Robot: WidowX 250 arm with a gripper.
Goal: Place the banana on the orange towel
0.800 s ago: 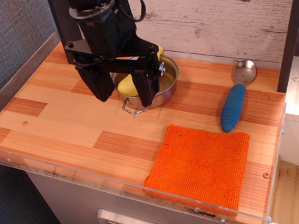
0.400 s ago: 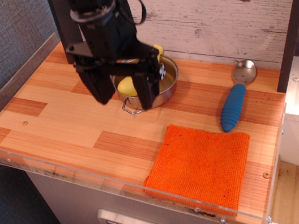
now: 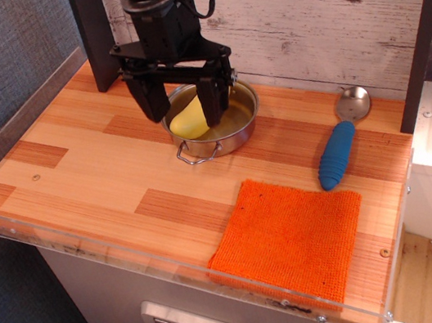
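Gripper (image 3: 184,107) spread wide over steel pot (image 3: 232,133) near bench rear edge, nothing held. Banana (image 3: 189,121) lying inside pot, between the fingers. Orange towel (image 3: 291,236) flat at front right corner. Risk: finger striking pot rim, tipping it.

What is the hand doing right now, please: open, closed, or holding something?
Hand: open and holding nothing, its fingers spread over the banana lying in the pot.
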